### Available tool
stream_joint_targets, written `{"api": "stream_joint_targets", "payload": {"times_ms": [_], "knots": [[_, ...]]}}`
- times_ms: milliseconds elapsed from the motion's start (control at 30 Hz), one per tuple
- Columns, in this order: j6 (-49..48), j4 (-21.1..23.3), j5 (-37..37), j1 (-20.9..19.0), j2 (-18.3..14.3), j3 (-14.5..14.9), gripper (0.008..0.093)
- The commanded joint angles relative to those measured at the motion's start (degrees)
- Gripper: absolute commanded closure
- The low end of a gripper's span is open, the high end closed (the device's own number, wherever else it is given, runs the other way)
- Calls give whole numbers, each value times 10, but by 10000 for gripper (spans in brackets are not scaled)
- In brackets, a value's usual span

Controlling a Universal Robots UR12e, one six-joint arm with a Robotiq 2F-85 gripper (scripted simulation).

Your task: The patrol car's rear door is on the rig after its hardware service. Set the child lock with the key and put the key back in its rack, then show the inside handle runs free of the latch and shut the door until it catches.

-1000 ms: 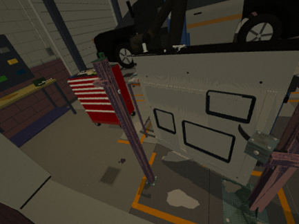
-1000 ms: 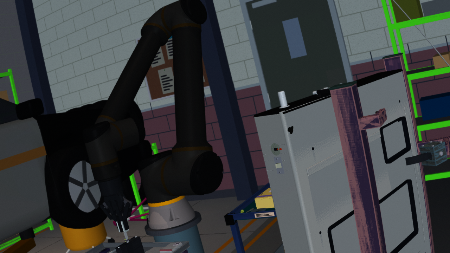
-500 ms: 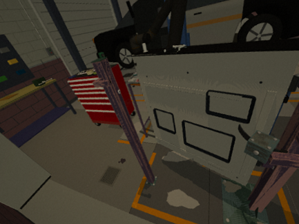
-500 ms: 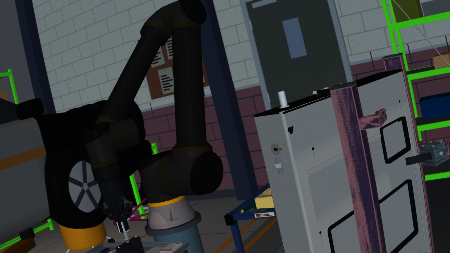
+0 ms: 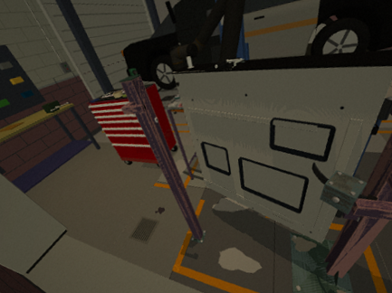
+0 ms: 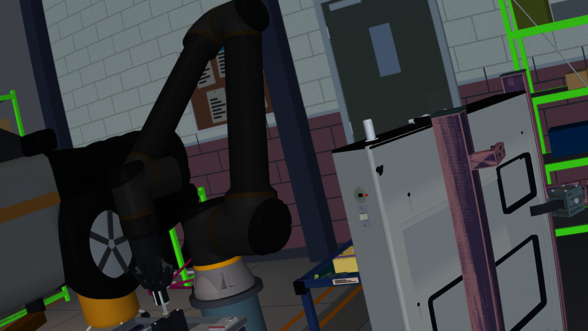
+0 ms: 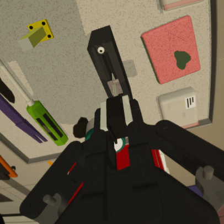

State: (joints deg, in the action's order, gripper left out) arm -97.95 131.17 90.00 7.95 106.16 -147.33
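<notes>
The key (image 7: 116, 91) stands with its blade pointing down into the slot of the black key rack (image 7: 107, 62), which sits on a low tool tray (image 6: 181, 322). The grey rear door (image 6: 444, 230) hangs on its purple rig far to the right, its edge showing the round child lock (image 6: 360, 194) with a red mark. The door's inside faces the side camera (image 5: 281, 142). My gripper (image 7: 117, 110) reaches down over the rack at the arm's low end (image 6: 158, 288), closed on the key's black head.
The tray also holds a green-handled screwdriver (image 7: 45, 121), a red pad (image 7: 171, 49), a grey labelled box (image 7: 178, 106) and a yellow bracket (image 7: 37, 34). A patrol car (image 5: 273, 19) stands behind the arm. A red tool chest (image 5: 134, 123) stands left of the door.
</notes>
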Motion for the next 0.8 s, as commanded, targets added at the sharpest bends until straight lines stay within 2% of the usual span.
{"api": "stream_joint_targets", "payload": {"times_ms": [0,500,767], "knots": [[0,1,0,0,0,0,934],[0,3,0,0,-2,-1,934],[0,3,0,0,-2,-1,779]]}}
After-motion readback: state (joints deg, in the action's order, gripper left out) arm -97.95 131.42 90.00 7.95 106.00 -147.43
